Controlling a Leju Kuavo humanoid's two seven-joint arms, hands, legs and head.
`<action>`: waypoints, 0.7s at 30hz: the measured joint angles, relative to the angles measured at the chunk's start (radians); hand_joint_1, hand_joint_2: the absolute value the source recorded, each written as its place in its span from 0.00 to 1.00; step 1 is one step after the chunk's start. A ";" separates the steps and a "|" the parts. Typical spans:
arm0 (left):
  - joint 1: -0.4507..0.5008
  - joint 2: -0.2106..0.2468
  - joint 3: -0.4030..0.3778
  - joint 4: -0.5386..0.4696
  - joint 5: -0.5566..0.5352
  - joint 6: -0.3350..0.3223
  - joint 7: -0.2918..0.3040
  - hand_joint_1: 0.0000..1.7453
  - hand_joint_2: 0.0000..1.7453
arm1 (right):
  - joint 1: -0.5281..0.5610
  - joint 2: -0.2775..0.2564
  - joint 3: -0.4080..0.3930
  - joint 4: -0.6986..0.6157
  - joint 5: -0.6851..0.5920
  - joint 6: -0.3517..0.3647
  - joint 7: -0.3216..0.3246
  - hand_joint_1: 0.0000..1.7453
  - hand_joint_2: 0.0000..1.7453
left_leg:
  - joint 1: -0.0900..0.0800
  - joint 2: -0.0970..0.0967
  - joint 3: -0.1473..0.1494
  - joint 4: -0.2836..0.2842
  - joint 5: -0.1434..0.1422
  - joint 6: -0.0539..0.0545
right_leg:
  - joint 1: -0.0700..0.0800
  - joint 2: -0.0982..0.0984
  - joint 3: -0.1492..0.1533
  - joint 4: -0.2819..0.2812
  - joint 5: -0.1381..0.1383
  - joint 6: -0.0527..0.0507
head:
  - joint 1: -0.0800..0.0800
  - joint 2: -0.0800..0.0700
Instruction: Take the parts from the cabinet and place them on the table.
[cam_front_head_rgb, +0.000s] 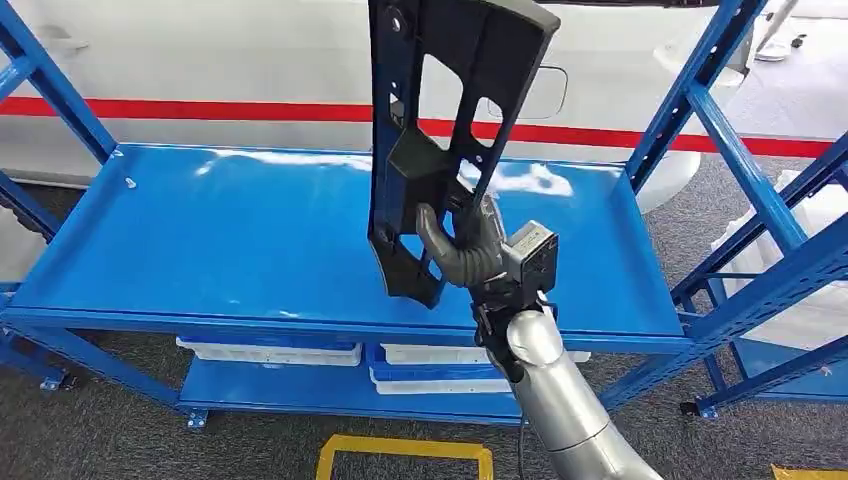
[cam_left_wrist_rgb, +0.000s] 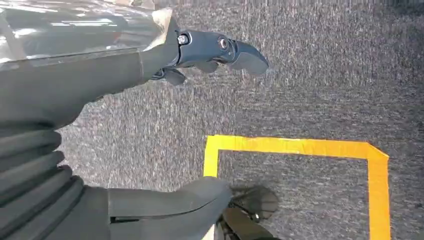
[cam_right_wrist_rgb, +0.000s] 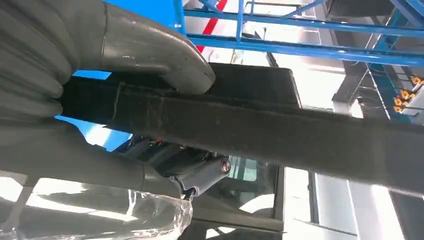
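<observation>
A long black plastic part with cut-outs stands nearly upright over the top shelf of the blue cabinet, its lower end just above the shelf surface. My right hand grips it near that lower end, fingers wrapped around one of its bars. In the right wrist view the thumb presses on the black bar, which runs across the picture. My left hand hangs over the grey carpet, fingers apart from the thumb, with nothing in it.
Blue uprights and braces frame the shelf on the right. White bins sit on the lower shelf. Yellow tape marks the carpet in front of the cabinet. A white vehicle with a red stripe lies behind.
</observation>
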 joint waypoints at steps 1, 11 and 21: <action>0.000 0.000 0.000 0.000 0.000 0.008 0.004 0.00 1.00 | 0.000 -0.002 0.002 -0.003 0.000 -0.002 0.000 1.00 1.00 | 0.000 0.000 0.000 0.000 0.000 0.000 | 0.000 0.000 0.000 0.000 0.000 0.000 | 0.000 0.000; -0.003 0.000 0.012 0.000 0.008 0.023 0.035 0.00 1.00 | 0.000 -0.016 0.030 -0.017 0.014 -0.020 0.003 1.00 1.00 | 0.000 0.000 0.000 0.000 0.000 0.000 | 0.000 0.000 0.000 0.000 0.000 0.000 | 0.000 0.000; -0.004 0.000 0.024 0.000 0.011 0.010 0.032 0.00 1.00 | 0.002 -0.023 0.048 -0.031 0.026 -0.020 0.003 1.00 1.00 | -0.003 0.000 0.000 0.002 -0.001 0.000 | -0.001 0.000 0.000 -0.001 0.001 0.001 | 0.000 0.000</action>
